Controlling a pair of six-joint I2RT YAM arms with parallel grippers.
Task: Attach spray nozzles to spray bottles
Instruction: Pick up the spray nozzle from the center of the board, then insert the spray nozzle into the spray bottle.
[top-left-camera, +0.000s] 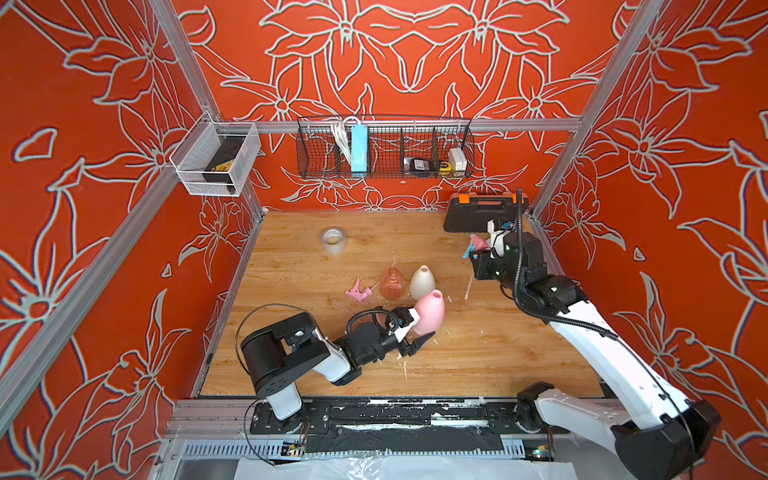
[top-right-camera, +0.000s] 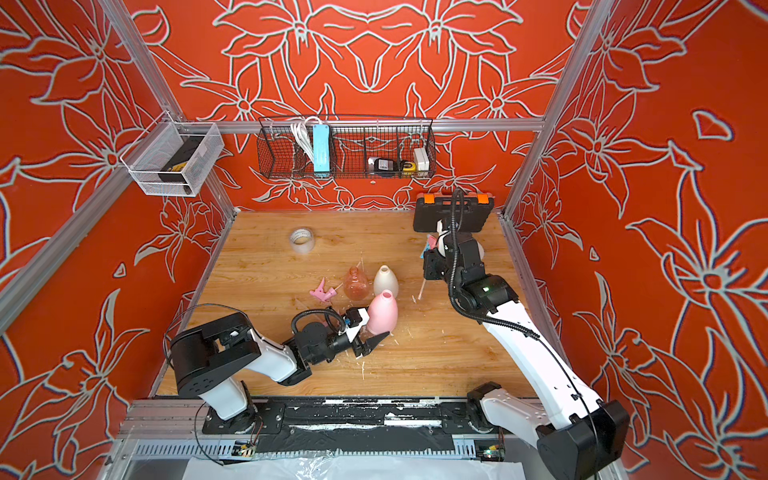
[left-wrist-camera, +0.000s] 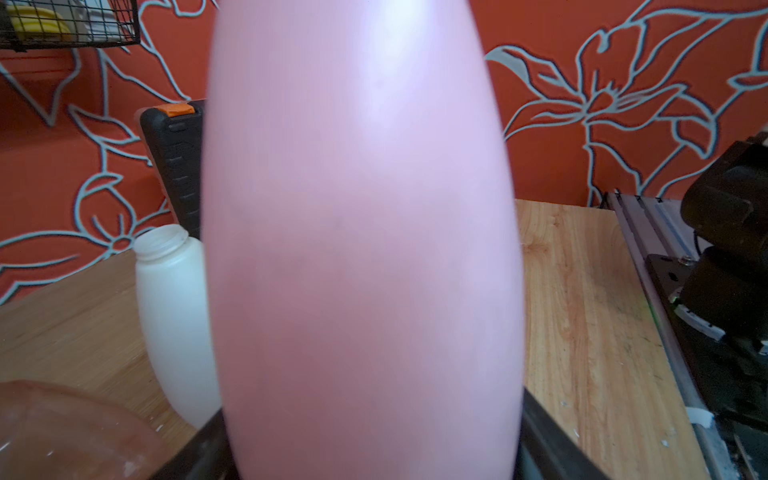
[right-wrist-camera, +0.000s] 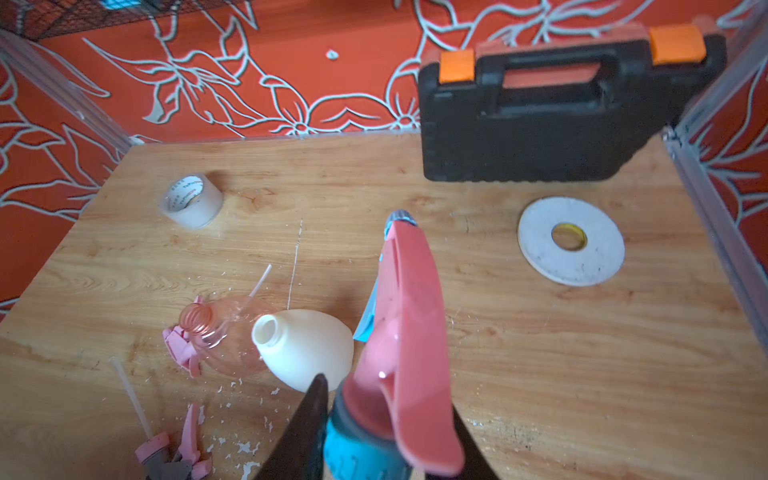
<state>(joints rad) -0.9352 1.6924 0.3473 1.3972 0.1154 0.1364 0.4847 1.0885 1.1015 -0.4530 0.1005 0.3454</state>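
Note:
My left gripper (top-left-camera: 417, 331) (top-right-camera: 371, 329) is shut on the lower body of the opaque pink spray bottle (top-left-camera: 430, 311) (top-right-camera: 382, 312). The bottle leans with its open neck up and fills the left wrist view (left-wrist-camera: 361, 228). My right gripper (top-left-camera: 484, 249) (right-wrist-camera: 382, 436), raised at the back right, is shut on the blue collar of the pink-and-blue spray nozzle (top-left-camera: 477, 244) (right-wrist-camera: 409, 307). The cream bottle (top-left-camera: 422, 282) and the orange bottle (top-left-camera: 392, 284) stand mid-table. Left of them lies the all-pink nozzle (top-left-camera: 358, 291). A pink-and-grey nozzle (right-wrist-camera: 174, 457) lies nearer the front.
A clear tape roll (top-left-camera: 333, 240) sits at the back left of the table. A black toolbox (top-left-camera: 478, 212) with orange latches stands at the back right, with a flat white tape disc (right-wrist-camera: 571, 241) in front of it. Wire baskets (top-left-camera: 384, 147) hang on the back wall.

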